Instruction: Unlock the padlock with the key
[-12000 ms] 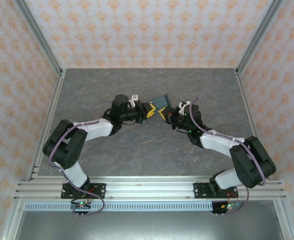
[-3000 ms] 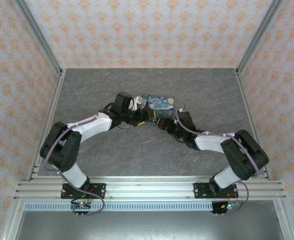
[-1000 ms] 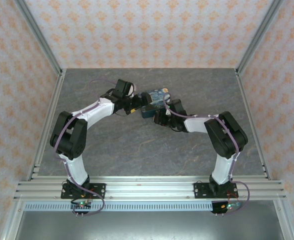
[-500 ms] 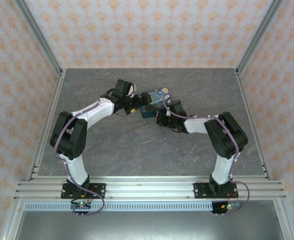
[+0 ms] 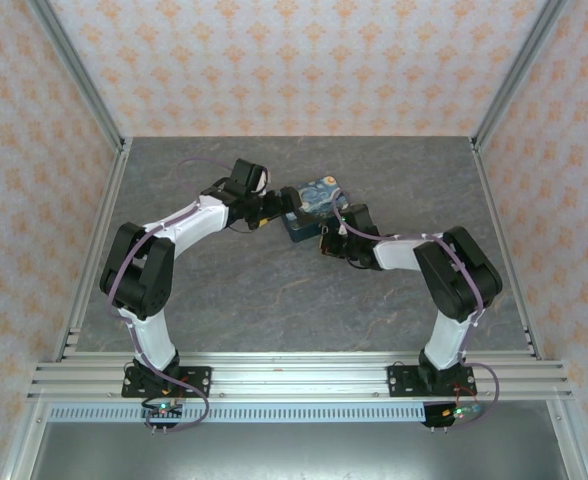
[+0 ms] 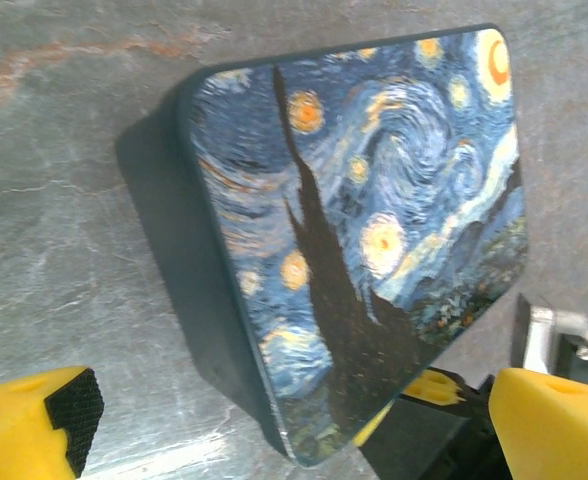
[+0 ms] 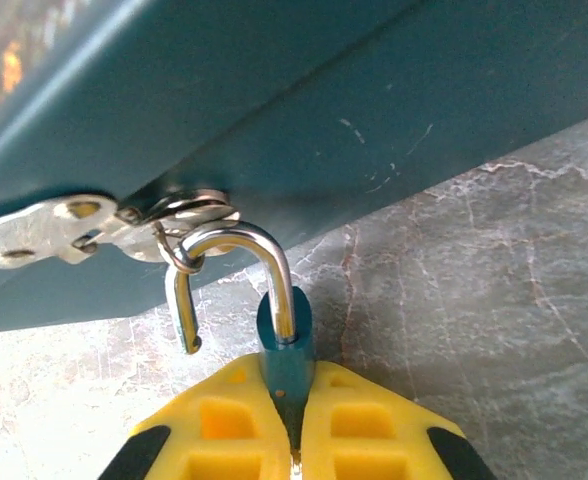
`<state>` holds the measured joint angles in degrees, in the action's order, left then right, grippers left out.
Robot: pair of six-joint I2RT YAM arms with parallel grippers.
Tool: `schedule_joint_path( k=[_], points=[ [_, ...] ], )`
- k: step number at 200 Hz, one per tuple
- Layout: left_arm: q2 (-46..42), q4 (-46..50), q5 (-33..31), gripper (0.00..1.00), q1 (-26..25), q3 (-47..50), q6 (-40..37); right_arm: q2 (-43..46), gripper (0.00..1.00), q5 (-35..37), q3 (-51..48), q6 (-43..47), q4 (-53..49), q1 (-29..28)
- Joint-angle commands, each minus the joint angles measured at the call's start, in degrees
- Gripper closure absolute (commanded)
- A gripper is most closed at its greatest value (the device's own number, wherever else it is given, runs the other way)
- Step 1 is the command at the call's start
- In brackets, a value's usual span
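Grey stone tabletop (image 7: 474,300), below the Starry Night tin (image 7: 374,100): my right gripper (image 7: 292,400) pinches the teal padlock (image 7: 284,350), its shackle hooked through the ring on the tin's metal latch. My left gripper (image 6: 294,430) gapes wide. A careless pull could drag the tin or slip the lock.

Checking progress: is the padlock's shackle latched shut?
No, the padlock has one shackle leg hanging free beside its teal body, which is clamped in the right gripper.

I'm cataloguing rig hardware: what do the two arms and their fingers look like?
The left arm and right arm have white shells, chunky black joint housings and a thin purple cable each. Left fingers are bright yellow blocks with black ribbed pads; right fingers are yellow too.
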<state>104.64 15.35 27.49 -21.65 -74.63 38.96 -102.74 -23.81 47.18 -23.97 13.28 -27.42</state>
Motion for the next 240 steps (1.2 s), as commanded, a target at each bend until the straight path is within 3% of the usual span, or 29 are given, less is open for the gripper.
schedule_joint_path(
  k=[1, 75, 131, 150, 180, 240],
  points=[
    [0.03, 4.88, -5.84, 0.0, -1.0, -3.54, -3.93, 1.94, 1.0, 1.32, -1.58, -0.35, -0.67, 0.69],
    [4.42, 14.15, -19.12, 0.0, -6.58, -9.16, -8.02, 2.9, 1.0, 1.22, -3.76, -1.37, 0.87, 0.9],
    [7.3, 15.1, -22.54, 0.0, -8.24, -8.72, -8.02, 2.92, 1.0, 1.47, -4.29, -2.17, 1.42, 1.13],
    [7.6, 14.98, -22.4, 0.0, -8.32, -8.43, -8.02, 3.24, 0.83, 1.27, -4.63, -2.22, 1.48, 1.35],
    [7.75, 14.8, -22.05, 0.0, -8.42, -8.25, -8.02, 3.99, 0.72, 1.09, -5.04, -2.05, 1.66, 1.64],
    [7.79, 14.75, -21.61, 0.0, -8.54, -8.07, -8.02, 4.66, 0.7, 0.67, -6.62, -3.02, 3.86, 2.68]
  ],
)
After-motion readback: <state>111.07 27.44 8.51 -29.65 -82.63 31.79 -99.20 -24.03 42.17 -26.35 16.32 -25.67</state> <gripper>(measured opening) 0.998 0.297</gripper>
